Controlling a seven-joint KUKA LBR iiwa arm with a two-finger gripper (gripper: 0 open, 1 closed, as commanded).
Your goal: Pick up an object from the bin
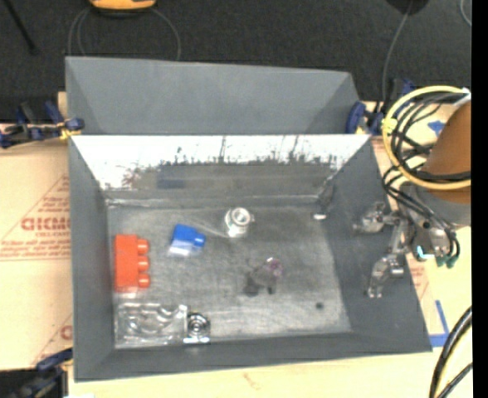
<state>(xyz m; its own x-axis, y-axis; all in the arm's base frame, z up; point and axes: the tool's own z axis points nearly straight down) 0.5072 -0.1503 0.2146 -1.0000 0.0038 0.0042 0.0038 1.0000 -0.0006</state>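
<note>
Clear plastic piece [148, 322] sits near-left on bin [90, 264] floor, red block [131, 262] just beyond. Gripper [378, 251] hangs over right wall, fingers apart; closest item, small dark purple piece [263, 274], lies mid-floor, well left.

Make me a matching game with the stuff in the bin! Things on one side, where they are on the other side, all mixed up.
Things:
1. orange block
2. blue block
3. shiny silver round thing
4. clear plastic piece

Places:
a. front left corner
b. farthest back
c. left side, halfway back
d. between the orange block and the shiny silver round thing

Pairs: 1-c, 2-d, 3-b, 4-a
</note>
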